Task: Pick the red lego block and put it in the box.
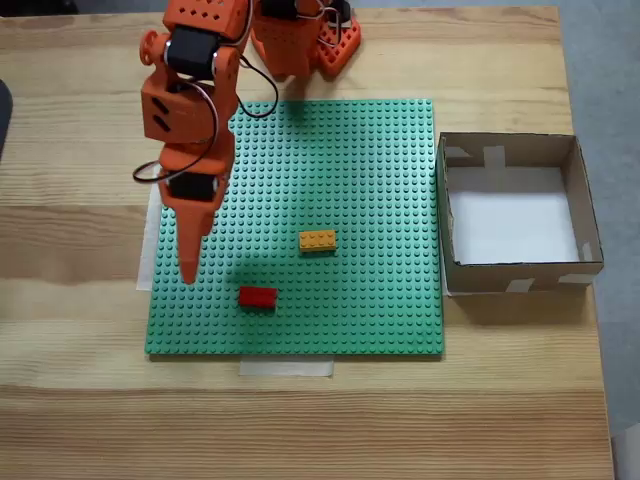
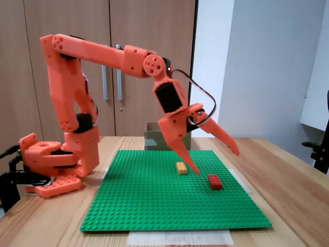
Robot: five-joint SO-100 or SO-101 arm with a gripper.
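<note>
The red lego block [image 1: 258,297] [image 2: 215,181] lies flat on the green studded baseplate [image 1: 340,170], near its front edge in the top-down fixed view. My orange gripper [image 1: 189,262] [image 2: 216,162] hangs above the plate's left edge there, left of the block and not touching it. In the side fixed view its jaws stand open with nothing between them, the lower fingertip [image 2: 197,172] close above the plate. The box [image 1: 520,275] [image 2: 153,139], brown cardboard with a white bottom, stands off the plate's right side in the top-down fixed view.
A yellow-orange brick [image 1: 317,241] [image 2: 181,168] lies on the plate a little beyond the red one. The arm's base [image 1: 300,40] [image 2: 51,164] sits at the table's far edge. Pale tape [image 1: 286,367] holds the plate to the wooden table.
</note>
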